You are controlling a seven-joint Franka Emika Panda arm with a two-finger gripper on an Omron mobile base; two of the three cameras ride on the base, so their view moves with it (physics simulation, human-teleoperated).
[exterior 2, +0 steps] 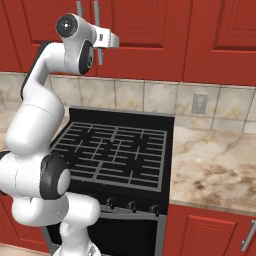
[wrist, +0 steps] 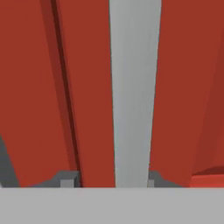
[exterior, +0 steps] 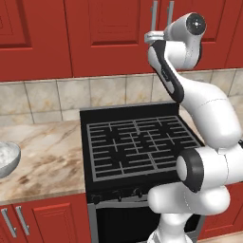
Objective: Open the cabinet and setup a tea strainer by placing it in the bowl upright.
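Marble counter [exterior: 42,152] carries the bowl [exterior: 7,159] at far left, beside the black stove [exterior: 137,147]. Up right, the hand [wrist: 113,181] has its fingers apart around a silver handle [wrist: 133,92] of the shut cabinet [exterior: 109,33]. Opening is barely begun; the tea strainer presumably waits inside.

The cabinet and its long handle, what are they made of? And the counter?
The cabinet looks like red painted wood, with raised panels. Its bar handle looks like brushed metal, plain silver-grey. The counter looks like polished marble or stone, beige with brown veins.
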